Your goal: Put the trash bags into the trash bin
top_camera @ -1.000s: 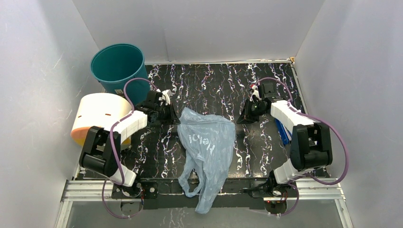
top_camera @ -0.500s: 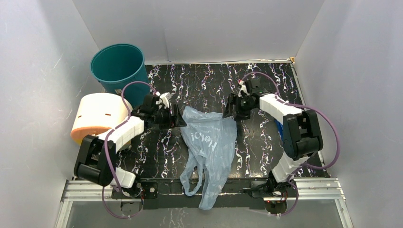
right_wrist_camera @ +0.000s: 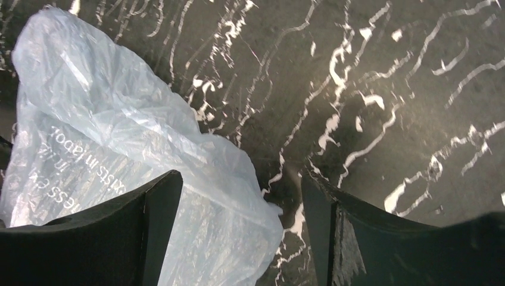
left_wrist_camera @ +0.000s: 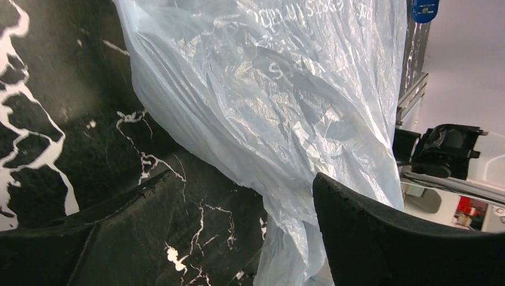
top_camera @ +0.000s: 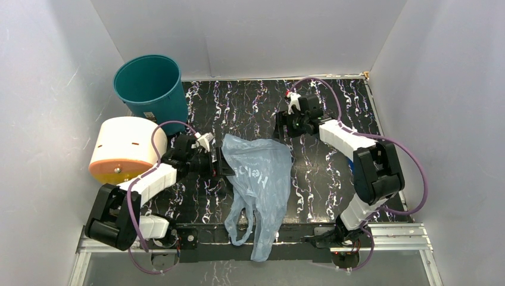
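the thin translucent light-blue plastic bag with white lettering (top_camera: 259,173) lies crumpled flat in the middle of the black white-veined table (top_camera: 250,98). its handles trail over the near edge between the arm bases. it is well apart from the teal round plastic bin (top_camera: 156,104), which stands at the far left corner, so nothing is in the bin yet.

the left gripper (top_camera: 221,162) sits at the bag's left edge. its wrist view shows the jaws spread wide with film bulging between them (left_wrist_camera: 268,107), not pinched. the right gripper (top_camera: 284,125) hangs over the far right corner, also released, with the bag's corner (right_wrist_camera: 119,131) reaching toward its gap.

the step looks like taking hold at two sides. each gripper should go low enough to gather several folds, not one slippery layer. both should close fully before lifting, and lift together so the hanging handles clear the table edge. the swing to the bin should pass behind the cream cylinder with the orange end (top_camera: 122,146), which stands just beside the route.

compared with a second ago, the left gripper has slid nearer along the bag's left side. the right arm has reached in from the right toward the far corner, and both sets of jaws have opened. the bag's far edge has bunched slightly, and the bin and cylinder are unmoved.
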Controlling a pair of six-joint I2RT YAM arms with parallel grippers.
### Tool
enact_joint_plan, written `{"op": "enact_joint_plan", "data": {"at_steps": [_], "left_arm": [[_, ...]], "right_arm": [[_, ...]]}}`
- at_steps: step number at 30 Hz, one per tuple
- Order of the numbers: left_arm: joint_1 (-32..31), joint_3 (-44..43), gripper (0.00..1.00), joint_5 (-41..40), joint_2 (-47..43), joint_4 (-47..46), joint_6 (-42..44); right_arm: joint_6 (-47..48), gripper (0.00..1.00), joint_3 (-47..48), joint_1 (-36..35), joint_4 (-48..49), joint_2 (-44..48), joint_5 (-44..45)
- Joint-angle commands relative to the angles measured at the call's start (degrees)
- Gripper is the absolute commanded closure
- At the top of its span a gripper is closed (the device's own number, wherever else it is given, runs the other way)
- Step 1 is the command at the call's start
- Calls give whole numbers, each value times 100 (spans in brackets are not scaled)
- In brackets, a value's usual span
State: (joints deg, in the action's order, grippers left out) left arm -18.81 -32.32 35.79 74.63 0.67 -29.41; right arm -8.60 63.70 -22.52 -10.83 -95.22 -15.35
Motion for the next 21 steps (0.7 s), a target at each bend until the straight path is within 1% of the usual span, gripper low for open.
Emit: {"op": "enact_joint_plan", "data": {"at_steps": [1,4,7,9,12,13,15,16,17,19,20,21], "left_arm": [[-93,295,20,304,-340,-545,-421],[-220,524,22,196,-564,-820,-807],[-385,1209,27,-24,-901,-1938,-1761],[-428,1494,29,-192,-996,-2523,-2112],[-465,1496,31,-327,-918,-2358,-2017],[-480,1507,33,-314,-871,-2393,-2002],[-483,1494,40,-280,-746,-2478,-1974],[-492,1473,42,-216,-683,-2539,-1972],[-492,1452,43,-214,-634,-2578,-1980],[-501,1430,51,-255,-576,-2680,-2036],[-501,1436,56,-254,-549,-2798,-2112],[-501,1443,64,-255,-520,-2875,-2175]], "right_arm": [[324,19,627,-24,73,-457,-764],[-70,19,1155,-24,-435,-985,-1413],[-441,25,1627,-17,-802,-1521,-1807],[-488,31,1784,-22,-1053,-1750,-2048],[-493,34,1775,-16,-1265,-1839,-2137],[-493,37,1702,-20,-1228,-1813,-2164],[-520,41,1597,-17,-1118,-1746,-2173],[-542,44,1567,-21,-1095,-1718,-2186],[-546,48,1563,-18,-1093,-1711,-2233],[-604,56,1614,-15,-1208,-1733,-2281],[-651,63,1670,-21,-1283,-1748,-2285],[-699,68,1720,-17,-1346,-1755,-2270]]}}
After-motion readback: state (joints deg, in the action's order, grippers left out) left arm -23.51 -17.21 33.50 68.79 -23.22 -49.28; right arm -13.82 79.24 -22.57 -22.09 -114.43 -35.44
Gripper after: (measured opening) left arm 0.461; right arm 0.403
